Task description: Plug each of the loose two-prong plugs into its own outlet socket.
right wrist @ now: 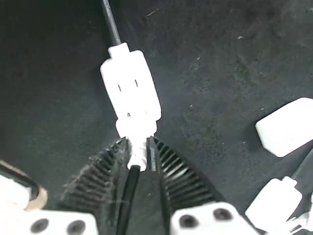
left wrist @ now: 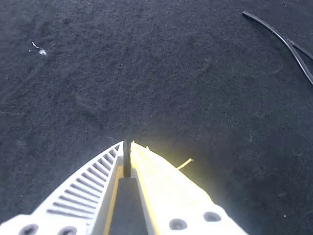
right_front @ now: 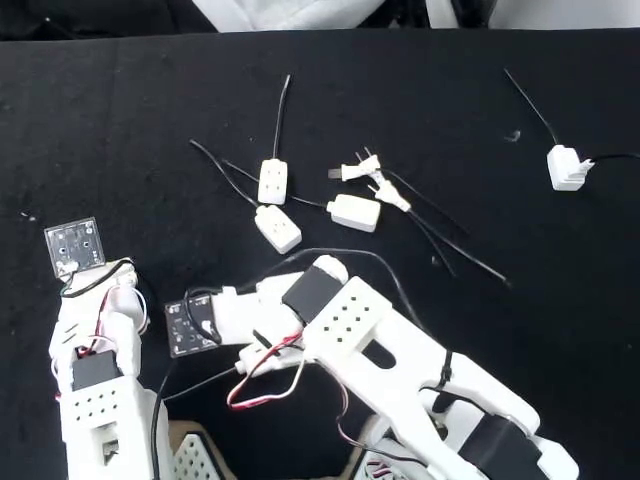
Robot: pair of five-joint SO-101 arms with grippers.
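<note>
Right claw (right wrist: 138, 145) pinches a white plug (right wrist: 136, 157) butted against an outlet socket (right wrist: 131, 88), a grip the arm (right_front: 400, 350) covers from above. Left claw (left wrist: 128, 152), pressed together, hangs over black cloth (left wrist: 146, 73); overhead, two loose plugs (right_front: 358, 170) lie beside another socket (right_front: 355, 212).

A black felt-like tabletop (right_front: 100, 120) fills nearly the whole frame. Beyond its top edge lie a pale strip (right_front: 580, 12) and crumpled white material (right_front: 290, 12).
</note>
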